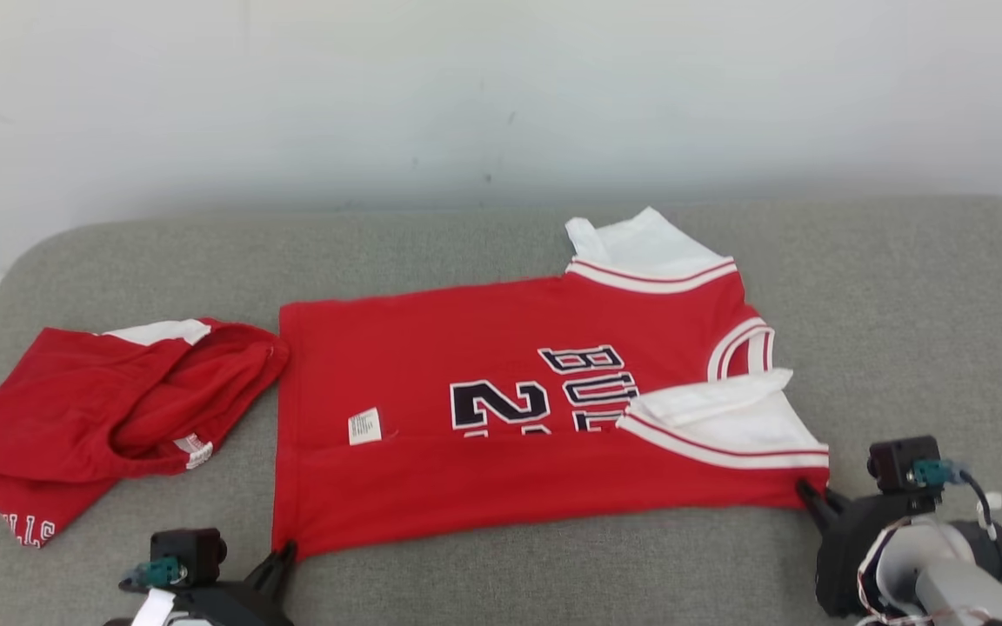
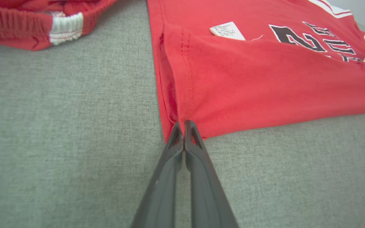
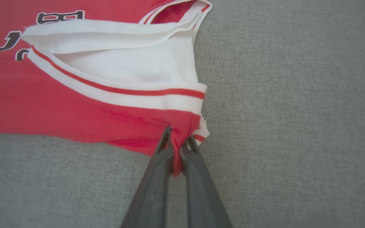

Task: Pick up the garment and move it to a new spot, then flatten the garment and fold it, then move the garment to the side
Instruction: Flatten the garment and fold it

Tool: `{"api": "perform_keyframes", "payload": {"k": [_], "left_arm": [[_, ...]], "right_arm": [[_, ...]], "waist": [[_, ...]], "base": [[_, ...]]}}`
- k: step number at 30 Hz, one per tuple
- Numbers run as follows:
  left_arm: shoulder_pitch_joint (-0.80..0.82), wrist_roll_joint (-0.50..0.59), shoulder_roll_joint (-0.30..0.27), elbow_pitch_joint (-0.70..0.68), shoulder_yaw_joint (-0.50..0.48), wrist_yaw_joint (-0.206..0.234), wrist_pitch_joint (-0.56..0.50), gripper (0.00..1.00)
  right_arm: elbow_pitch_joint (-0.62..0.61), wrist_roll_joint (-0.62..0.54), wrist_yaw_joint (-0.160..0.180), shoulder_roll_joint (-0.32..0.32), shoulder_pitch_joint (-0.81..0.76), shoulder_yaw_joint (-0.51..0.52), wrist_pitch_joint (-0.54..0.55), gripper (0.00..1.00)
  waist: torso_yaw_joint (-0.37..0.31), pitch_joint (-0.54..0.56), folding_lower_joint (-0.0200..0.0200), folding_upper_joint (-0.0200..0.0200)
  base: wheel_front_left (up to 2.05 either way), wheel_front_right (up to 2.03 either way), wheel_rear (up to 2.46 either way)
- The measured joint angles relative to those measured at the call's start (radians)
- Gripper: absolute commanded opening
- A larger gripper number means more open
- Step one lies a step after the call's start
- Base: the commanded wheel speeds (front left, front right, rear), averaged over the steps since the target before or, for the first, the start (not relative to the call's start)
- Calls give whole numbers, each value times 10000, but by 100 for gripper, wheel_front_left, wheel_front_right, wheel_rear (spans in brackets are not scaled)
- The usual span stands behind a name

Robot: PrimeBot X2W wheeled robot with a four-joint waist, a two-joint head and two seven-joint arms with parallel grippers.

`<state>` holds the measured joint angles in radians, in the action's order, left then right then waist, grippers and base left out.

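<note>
Red jersey (image 1: 510, 409) lies flat across the middle of the head view, its long axis running left to right: hem at left, collar at right, its near edge already turned over. My left claw (image 1: 285, 552) is clenched on the near hem corner at lower left. My right claw (image 1: 805, 494) is clamped on the near shoulder corner at lower right, with cloth bunched between its fingers. The whole garment lies up-frame from both claws. Red shorts (image 1: 92, 417) sit crumpled at left, just beside the hem, on the grey fabric counter (image 1: 553, 574).
</note>
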<state>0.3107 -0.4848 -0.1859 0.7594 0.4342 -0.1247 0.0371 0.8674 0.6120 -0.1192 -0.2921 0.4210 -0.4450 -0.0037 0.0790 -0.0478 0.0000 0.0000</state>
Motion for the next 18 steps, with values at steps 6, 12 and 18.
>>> {"api": "perform_keyframes", "payload": {"k": [6, 12, 18], "left_arm": [[-715, -17, -180, -332, 35, 0, 35, 0], [-1430, -318, -378, -748, 12, 0, 25, 0], [-1801, -353, -453, -1005, 40, 0, -209, 0]], "right_arm": [[-552, 46, -42, -157, -963, -128, -69, 0], [-1256, 130, -44, -359, -1732, -290, -50, 0], [-1825, 391, -56, -564, -2679, -328, 130, 0]], "waist": [[27, 582, -1, 0], [-82, 963, -2, 0], [-229, 1096, -1, 0]], "base": [[0, 0, 0], [0, 0, 0], [0, 0, 0]]}}
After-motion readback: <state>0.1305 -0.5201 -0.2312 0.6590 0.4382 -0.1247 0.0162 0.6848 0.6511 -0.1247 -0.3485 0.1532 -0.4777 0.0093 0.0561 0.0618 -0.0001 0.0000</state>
